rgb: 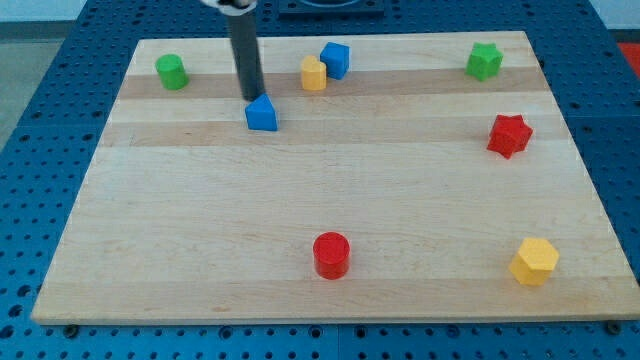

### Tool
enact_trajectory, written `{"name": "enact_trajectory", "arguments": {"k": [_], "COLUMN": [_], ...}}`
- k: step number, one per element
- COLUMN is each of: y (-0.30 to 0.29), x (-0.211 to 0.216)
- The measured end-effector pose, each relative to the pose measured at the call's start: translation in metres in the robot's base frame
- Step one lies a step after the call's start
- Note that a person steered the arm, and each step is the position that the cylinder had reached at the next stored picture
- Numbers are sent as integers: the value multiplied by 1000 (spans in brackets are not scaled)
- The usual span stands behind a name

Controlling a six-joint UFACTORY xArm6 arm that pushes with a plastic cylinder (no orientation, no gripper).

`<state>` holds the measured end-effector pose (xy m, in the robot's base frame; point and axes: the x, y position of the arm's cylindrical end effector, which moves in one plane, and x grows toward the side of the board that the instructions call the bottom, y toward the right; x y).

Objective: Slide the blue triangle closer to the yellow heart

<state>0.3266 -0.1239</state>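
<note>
your tip [252,96] holds nothing and sits just up-left of the blue triangle [262,114], near the board's top edge. the yellow heart [314,74] lies up and right of the triangle, so you'd likely need to come round below-left before pushing.

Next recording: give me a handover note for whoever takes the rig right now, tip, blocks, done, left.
My tip sits just up-left of the blue triangle, about touching it.
The yellow heart lies up-right of the triangle, against the blue cube.
Done: tip is in place behind the triangle; a gap to the heart remains.
Left: push the triangle right and slightly up toward the heart.
</note>
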Motion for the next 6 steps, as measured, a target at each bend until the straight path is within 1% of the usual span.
{"name": "enact_trajectory", "arguments": {"k": [1, 2, 3, 4, 5, 6], "y": [-43, -42, 10, 16, 16, 29], "x": [36, 106, 84, 56, 50, 34]}}
